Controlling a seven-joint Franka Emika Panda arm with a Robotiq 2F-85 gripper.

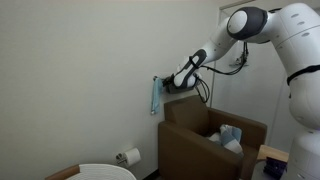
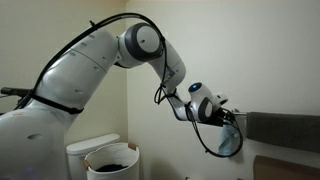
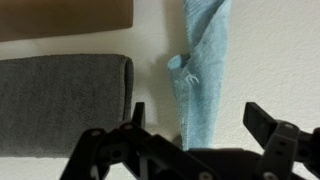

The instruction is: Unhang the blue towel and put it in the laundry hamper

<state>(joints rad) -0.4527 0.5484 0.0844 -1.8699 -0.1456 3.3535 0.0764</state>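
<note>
The gripper point(image 3: 195, 130) has its jaws spread wide and empty, the hanging blue towel point(image 3: 200, 70) between them against the wall. A grey towel edge point(image 3: 65, 100) crowds one side, bare wall point(image 3: 280, 50) the other. The towel is pale blue, crumpled, narrow.

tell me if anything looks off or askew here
Nothing stands out. The blue towel hangs bunched against the wall, and the gripper faces it with its jaws spread on either side.
</note>
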